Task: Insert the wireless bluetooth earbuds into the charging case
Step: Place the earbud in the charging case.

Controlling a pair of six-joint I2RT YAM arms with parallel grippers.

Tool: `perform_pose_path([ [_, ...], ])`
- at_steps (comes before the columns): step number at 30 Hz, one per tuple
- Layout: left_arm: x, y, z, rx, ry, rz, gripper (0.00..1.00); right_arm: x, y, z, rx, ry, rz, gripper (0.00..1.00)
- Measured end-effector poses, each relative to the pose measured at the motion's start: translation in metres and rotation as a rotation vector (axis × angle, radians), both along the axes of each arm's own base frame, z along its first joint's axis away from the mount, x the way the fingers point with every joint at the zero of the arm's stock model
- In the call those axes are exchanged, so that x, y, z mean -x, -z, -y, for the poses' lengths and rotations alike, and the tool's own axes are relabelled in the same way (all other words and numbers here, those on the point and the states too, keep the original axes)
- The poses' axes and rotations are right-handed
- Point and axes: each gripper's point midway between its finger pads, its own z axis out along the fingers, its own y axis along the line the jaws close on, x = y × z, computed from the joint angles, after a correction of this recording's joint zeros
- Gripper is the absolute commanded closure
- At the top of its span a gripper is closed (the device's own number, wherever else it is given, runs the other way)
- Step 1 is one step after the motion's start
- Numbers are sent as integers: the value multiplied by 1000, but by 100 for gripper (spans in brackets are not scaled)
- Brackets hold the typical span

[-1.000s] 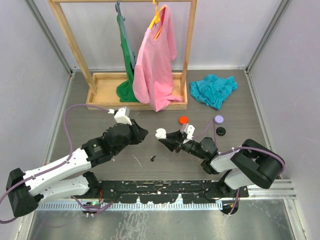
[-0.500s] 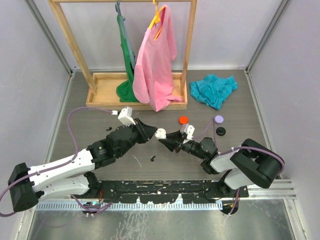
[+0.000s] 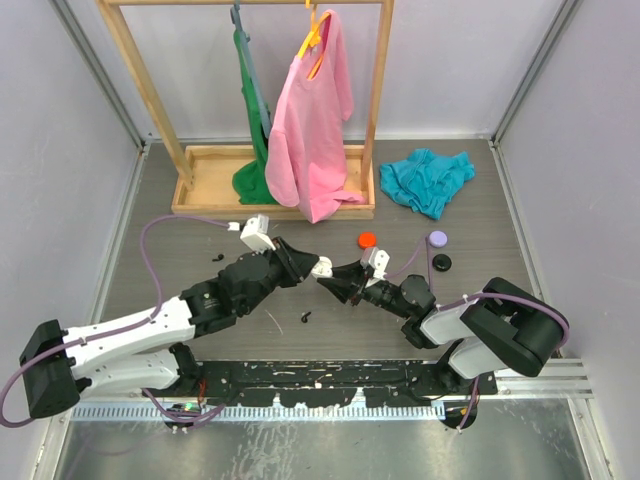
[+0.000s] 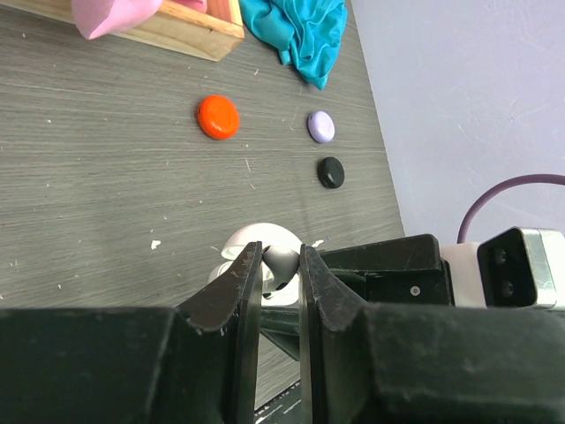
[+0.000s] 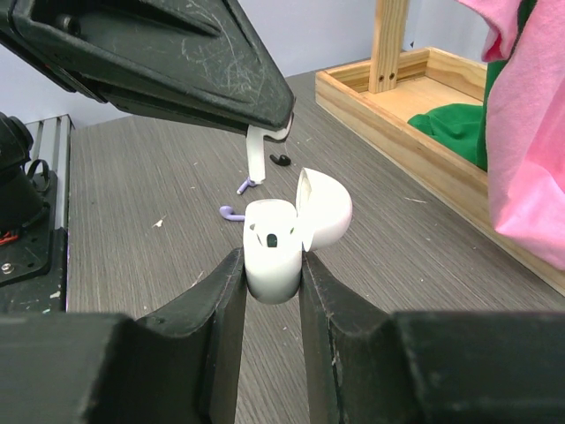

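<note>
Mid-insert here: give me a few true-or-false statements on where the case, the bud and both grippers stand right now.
1. The right gripper clamps the white charging case, with the lid open. True.
2. The white earbud already sits in the case. False: it hangs stem-down, outside the case.
3. The left gripper is empty. False: it is shut on the white earbud.
4. A red case lies closed on the table. True.

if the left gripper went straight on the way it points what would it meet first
Probably the open white charging case in the right gripper: the white earbud in the left gripper hangs above its opening; depth is unclear.
</note>
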Motion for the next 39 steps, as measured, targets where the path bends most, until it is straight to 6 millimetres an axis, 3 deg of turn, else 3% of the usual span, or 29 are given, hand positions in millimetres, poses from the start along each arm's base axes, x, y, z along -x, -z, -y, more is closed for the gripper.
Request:
perform_pose_path([
  [20, 2, 21, 11, -28, -3, -32, 86, -1, -2, 1, -6, 7, 4, 83],
  [29, 3, 24, 10, -22, -20, -42, 67, -1, -2, 1, -7, 8, 4, 83],
  [39, 8, 10, -4, -26, -22, -15, 36, -1, -4, 1, -11, 10, 9, 83],
])
